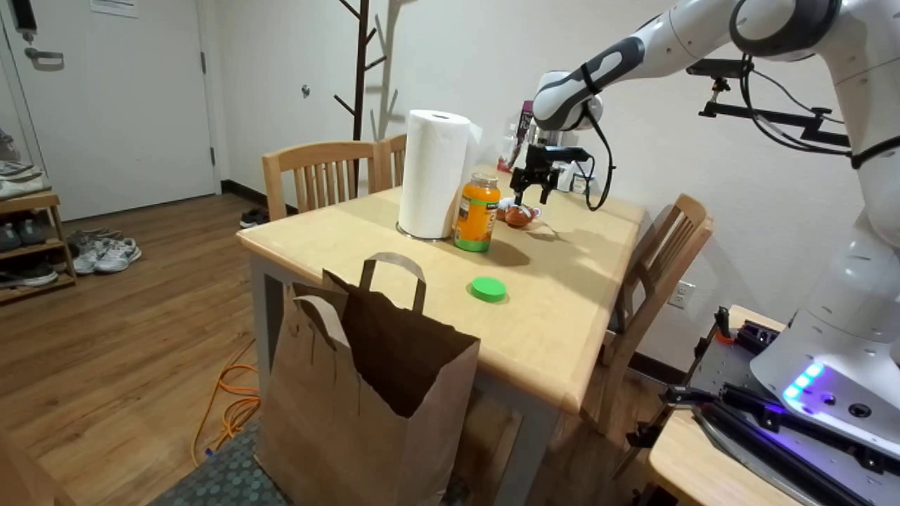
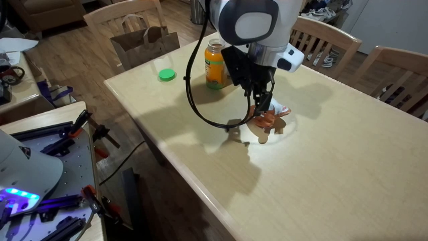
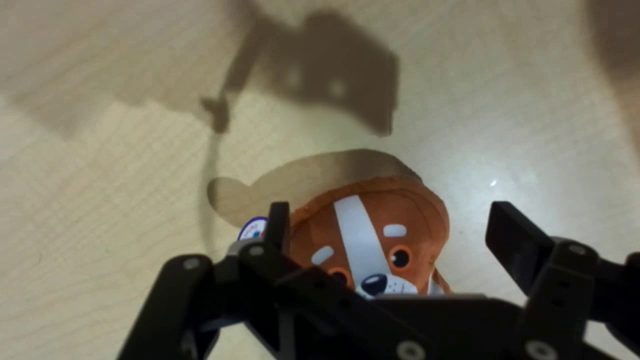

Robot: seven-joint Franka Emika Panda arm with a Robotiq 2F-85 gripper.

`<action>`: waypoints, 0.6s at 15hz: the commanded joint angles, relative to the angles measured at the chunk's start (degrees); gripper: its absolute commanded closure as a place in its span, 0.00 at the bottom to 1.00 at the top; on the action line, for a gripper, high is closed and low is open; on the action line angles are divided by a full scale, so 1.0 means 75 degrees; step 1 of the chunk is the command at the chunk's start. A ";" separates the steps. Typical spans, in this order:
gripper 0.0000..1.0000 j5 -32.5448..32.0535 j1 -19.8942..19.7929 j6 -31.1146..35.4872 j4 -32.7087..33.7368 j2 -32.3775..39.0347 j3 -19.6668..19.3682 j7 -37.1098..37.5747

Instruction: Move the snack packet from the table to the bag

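The small reddish-brown item, the snack packet (image 3: 417,215), looks like a soft toy with a dog face and a round tag. It lies on the pale wooden table (image 1: 555,323) and shows in both exterior views (image 1: 519,216) (image 2: 265,120). My gripper (image 3: 390,225) is open right above it and points down. In the wrist view the left finger overlaps its left edge; a gap shows before the right finger. I cannot tell whether a finger touches it. The brown paper bag (image 1: 337,414) stands open at the table's end, also seen in an exterior view (image 2: 133,55).
An orange bottle (image 1: 478,218) without its lid stands near the packet, beside a paper towel roll (image 1: 430,176). A green lid (image 2: 167,74) lies toward the bag. A purple-and-white package (image 1: 524,123) stands at the far end. Wooden chairs (image 2: 324,43) line the table.
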 commanded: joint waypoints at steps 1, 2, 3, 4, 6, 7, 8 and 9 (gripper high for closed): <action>0.00 -0.0208 -0.0255 -0.1039 0.0401 0.0024 0.0236 -0.1063; 0.00 -0.0309 -0.0241 -0.1174 0.0477 0.0047 0.0214 -0.1257; 0.00 -0.0426 -0.0232 -0.1313 0.0559 0.0065 0.0193 -0.1434; 0.00 -0.0574 -0.0201 -0.1413 0.0615 0.0073 0.0152 -0.1512; 0.00 -0.0404 -0.0179 -0.1127 0.0419 0.0003 0.0163 -0.1134; 0.00 -0.0404 -0.0178 -0.1126 0.0419 0.0006 0.0164 -0.1132; 0.00 -0.0404 -0.0177 -0.1126 0.0419 0.0011 0.0165 -0.1132; 0.00 -0.0207 -0.0368 -0.0264 0.0120 0.0056 0.0288 -0.1524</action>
